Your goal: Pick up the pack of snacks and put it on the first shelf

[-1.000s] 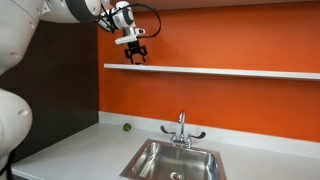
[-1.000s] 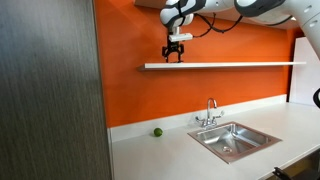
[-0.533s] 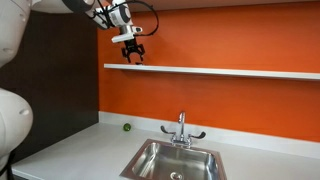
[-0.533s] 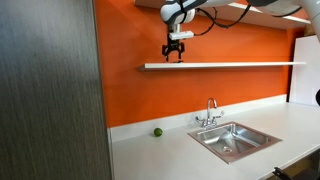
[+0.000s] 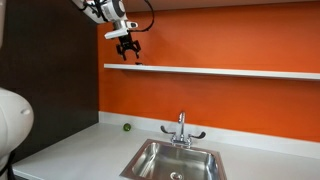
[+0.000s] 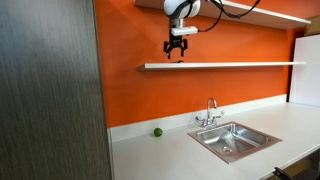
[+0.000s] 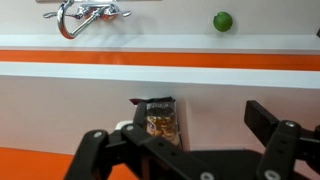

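The pack of snacks (image 7: 160, 118) is a small dark packet with a snack picture. In the wrist view it lies flat on the first shelf (image 7: 240, 98), a long white board on the orange wall. The shelf also shows in both exterior views (image 5: 220, 71) (image 6: 240, 65). My gripper (image 7: 185, 138) is open and empty, its black fingers spread on either side above the pack and not touching it. In both exterior views the gripper (image 5: 127, 49) (image 6: 179, 51) hangs a little above the shelf's end. The pack is too small to make out there.
A white counter (image 5: 90, 150) runs below with a steel sink (image 5: 172, 160) (image 6: 232, 138) and a faucet (image 5: 181, 128) (image 7: 90, 12). A small green ball (image 5: 126, 126) (image 6: 157, 131) (image 7: 222, 21) sits by the wall. A dark panel (image 6: 50, 90) stands beside the counter.
My gripper has drifted a little along the shelf toward its end, and the arm has drawn back. The pack stays on the shelf.
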You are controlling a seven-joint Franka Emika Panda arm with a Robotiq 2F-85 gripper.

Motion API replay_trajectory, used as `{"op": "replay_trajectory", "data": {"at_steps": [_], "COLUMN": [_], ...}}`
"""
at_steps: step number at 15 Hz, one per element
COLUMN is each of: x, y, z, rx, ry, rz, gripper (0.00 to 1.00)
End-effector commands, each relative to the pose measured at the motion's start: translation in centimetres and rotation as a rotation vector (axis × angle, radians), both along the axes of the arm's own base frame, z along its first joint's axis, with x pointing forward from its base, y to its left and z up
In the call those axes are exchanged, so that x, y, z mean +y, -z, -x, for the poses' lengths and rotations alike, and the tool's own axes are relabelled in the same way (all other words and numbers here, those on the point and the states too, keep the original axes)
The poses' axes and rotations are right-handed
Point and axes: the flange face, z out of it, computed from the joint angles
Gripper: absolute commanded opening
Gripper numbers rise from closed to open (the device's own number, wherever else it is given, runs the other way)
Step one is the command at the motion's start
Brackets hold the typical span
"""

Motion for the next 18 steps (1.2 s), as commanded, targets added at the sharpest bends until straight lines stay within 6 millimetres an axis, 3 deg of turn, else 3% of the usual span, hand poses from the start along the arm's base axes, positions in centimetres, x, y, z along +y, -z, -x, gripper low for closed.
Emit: {"op": "replay_trajectory", "data": {"at_steps": [1,6,9,14,18], "x": [1.1,3.0,3.9,4.8,4.2], "y": [0.0,1.6,4.2,9.9,15.7], "z": [3.9,8.4,11.1,14.8,16.7], "rx": [-0.033,-0.042,-0.027,0.022,0.067], "ry": [0.022,0.040,0.056,0.079,0.095], "rz": [0.009,0.002,0.002,-0.006,-0.053], "gripper": [1.00,1.00,1.00,1.00,1.00]}}
